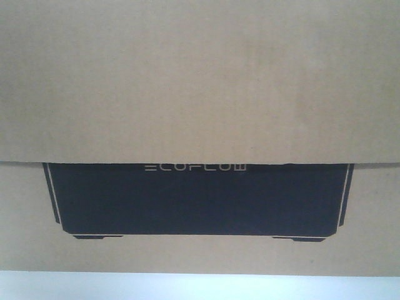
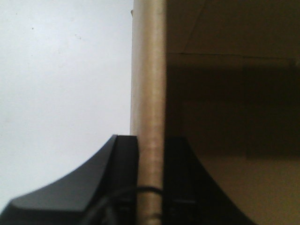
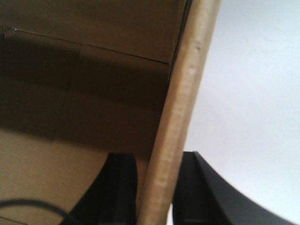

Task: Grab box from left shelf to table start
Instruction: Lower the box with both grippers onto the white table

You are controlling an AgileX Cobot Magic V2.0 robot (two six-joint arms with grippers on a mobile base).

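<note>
1. My left gripper [image 2: 151, 173] sits with one black finger on each side of a thin upright cardboard wall of the box [image 2: 149, 93]; it looks clamped on that wall, outer finger [image 2: 123, 159] to the white side, inner finger in the shadowed inside.
2. My right gripper [image 3: 157, 185] does the same at the opposite wall [image 3: 183, 117]: fingers straddle the edge, pinching it, with the wall leaning slightly in that view.
3. So the box hangs between my two arms, each wall running straight out from between the fingers.
4. In the front view the box fills nearly everything; its black "ECOFLOW" panel [image 1: 197, 197] faces the camera, a flap overlapping the panel's top.
5. A pale strip of table [image 1: 200, 286] shows under the bottom edge; I cannot tell whether the box touches it.
6. Handling, as I judge it: corrugated board is stiff but a single wall can bend or tear under load. The carton is big, possibly heavy, so I'd keep both grips level and deep.
</note>
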